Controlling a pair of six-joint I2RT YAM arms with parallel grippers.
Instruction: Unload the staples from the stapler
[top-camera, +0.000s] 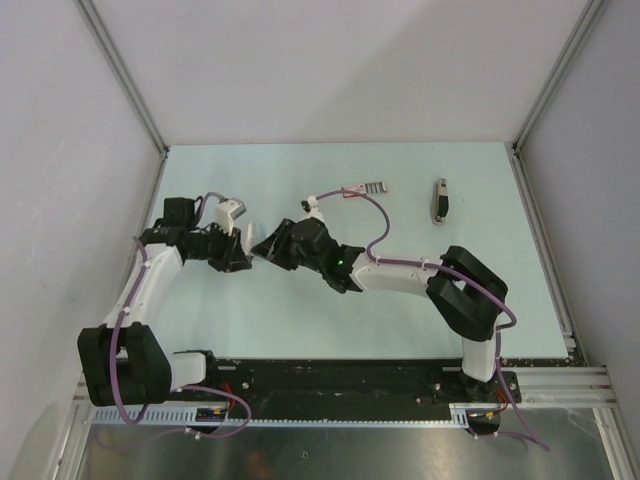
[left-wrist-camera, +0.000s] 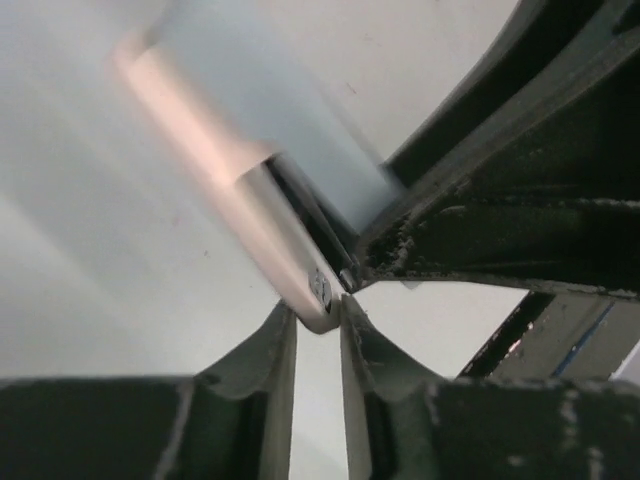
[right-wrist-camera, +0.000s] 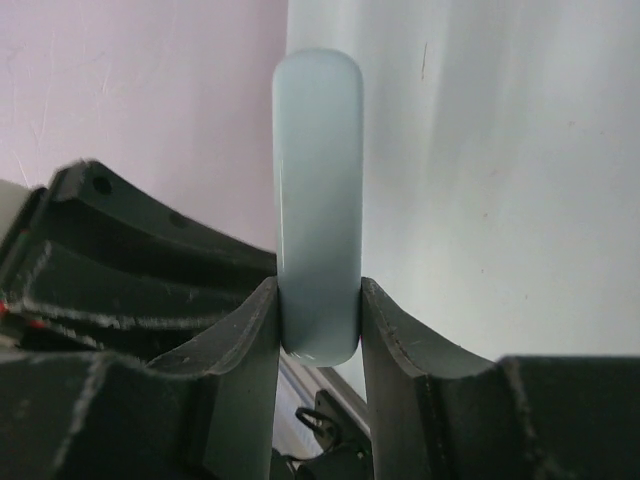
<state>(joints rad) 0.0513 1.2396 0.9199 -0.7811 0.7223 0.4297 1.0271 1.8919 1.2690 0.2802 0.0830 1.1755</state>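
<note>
Right gripper (right-wrist-camera: 318, 290) clamps the bar (right-wrist-camera: 317, 180) near one end to steady it, left gripper (left-wrist-camera: 318, 315) nips the tip just beside, probably to tug something free, while the stapler (top-camera: 440, 201) lies far beyond both, untouched, the box of staples to its left.

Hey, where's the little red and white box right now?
In the overhead view the box lies on the far part of the table, just right of centre, left of the dark stapler and beyond the right arm.
</note>
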